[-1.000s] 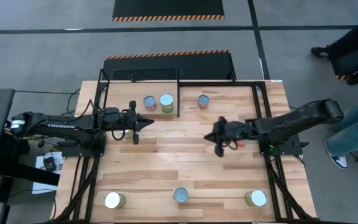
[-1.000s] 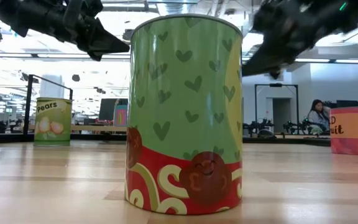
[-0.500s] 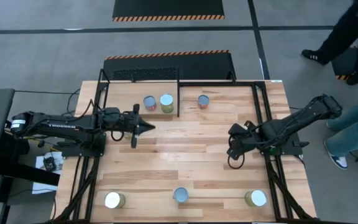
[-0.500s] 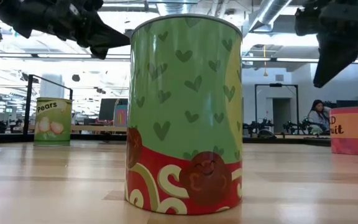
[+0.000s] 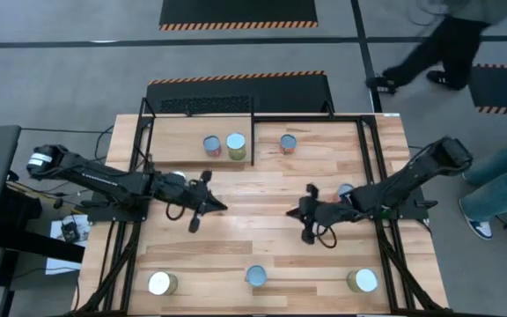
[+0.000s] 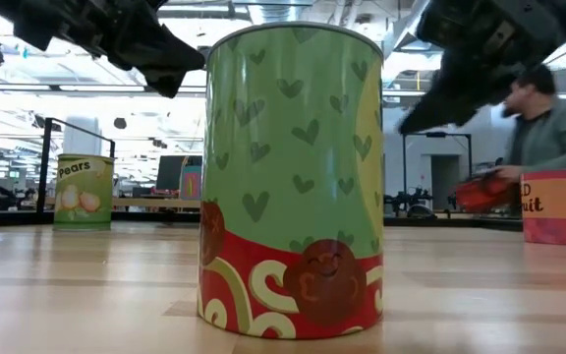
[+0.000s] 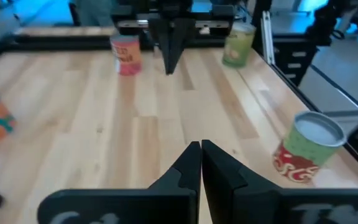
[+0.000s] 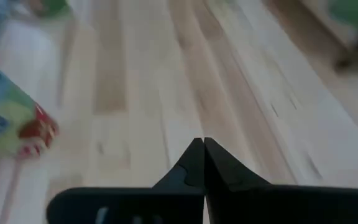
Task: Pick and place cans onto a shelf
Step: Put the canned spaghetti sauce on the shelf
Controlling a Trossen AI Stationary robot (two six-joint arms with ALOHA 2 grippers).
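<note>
My left gripper (image 5: pixel 211 206) hangs shut above the bare table, left of the middle, its tips (image 7: pixel 199 147) touching. My right gripper (image 5: pixel 304 211) faces it from the right, also shut (image 8: pixel 199 144), and it shows across the table in the left wrist view (image 7: pixel 169 46). Three cans (image 5: pixel 236 145) stand on their bases at the far side by the black-railed shelf (image 5: pixel 253 132). Three more stand along the near edge, the middle one (image 6: pixel 291 182) green and red. One can (image 5: pixel 176 179) stands beside my left arm, another (image 5: pixel 345 190) beside my right arm.
Black frame rails (image 5: pixel 372 176) run along both table sides. A dark mesh panel (image 5: pixel 240 95) stands behind the far edge. People move beyond the far right corner (image 5: pixel 429 53); one person (image 6: pixel 548 128) shows past the table in the low view. Bare wood (image 5: pixel 253 207) lies between the grippers.
My left gripper has swung toward the near edge and tipped a little lower, staying shut. My right gripper drew back toward the right edge, then came back toward the middle, ending nearer the near edge than before. No can has moved.
</note>
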